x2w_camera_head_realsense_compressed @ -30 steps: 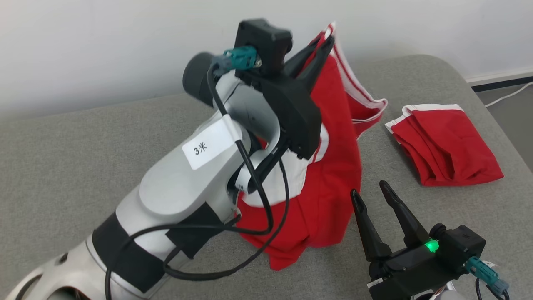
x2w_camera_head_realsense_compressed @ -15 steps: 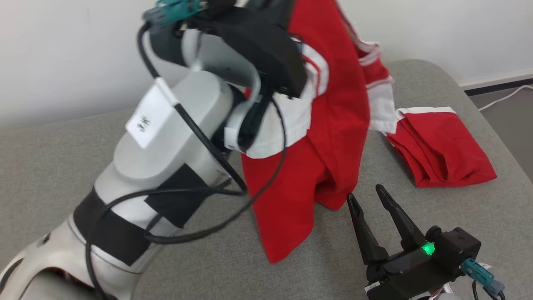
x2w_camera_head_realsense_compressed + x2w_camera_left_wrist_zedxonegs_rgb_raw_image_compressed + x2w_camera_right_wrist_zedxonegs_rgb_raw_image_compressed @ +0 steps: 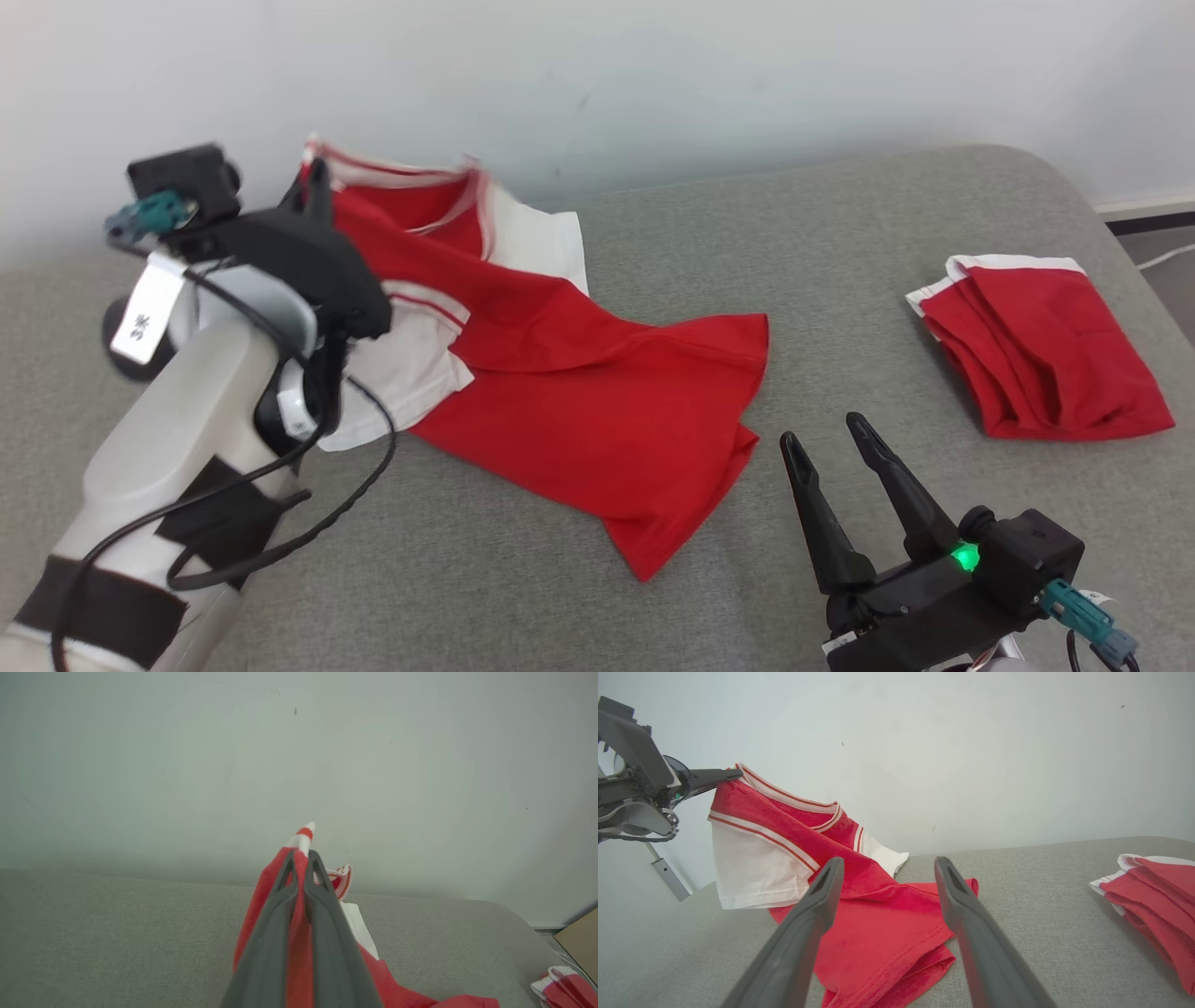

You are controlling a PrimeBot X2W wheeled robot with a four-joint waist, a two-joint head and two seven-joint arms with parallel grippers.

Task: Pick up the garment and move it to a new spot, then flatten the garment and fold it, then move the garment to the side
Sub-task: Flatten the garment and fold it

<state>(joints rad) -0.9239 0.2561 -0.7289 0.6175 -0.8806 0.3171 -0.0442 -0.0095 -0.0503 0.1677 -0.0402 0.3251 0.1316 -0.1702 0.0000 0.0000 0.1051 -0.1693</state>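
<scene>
The right tool (image 3: 822, 431) sits low at the near right of the grey fabric-covered counter (image 3: 840, 233). Its two dark fingers point up and away, spread wide with nothing between them, and a green light (image 3: 964, 557) glows on its body. On the near left, the left arm's pale forearm (image 3: 177, 420) climbs steeply, with a black cable (image 3: 308, 532) looping off it. Its wrist bends so that the left tool (image 3: 316, 173) points up toward the white wall (image 3: 653, 84). That tool's fingers are pinched together on cloth, and the left wrist view shows red fabric squeezed between them with striped trim poking past the tips.

The garment (image 3: 579, 392) is a red T-shirt with white sleeves and red-and-white striped edging at the neck. Its lower body lies rumpled on the counter, with the near corner of the hem doubled under. Its upper part is lifted clear and hangs from the left tool. One white sleeve droops beneath that tool, and the other lies at the far side. The hem's near corner is just left of the right tool's fingertips, not touching them. A folded red garment (image 3: 1046, 364) lies well apart on the right.
</scene>
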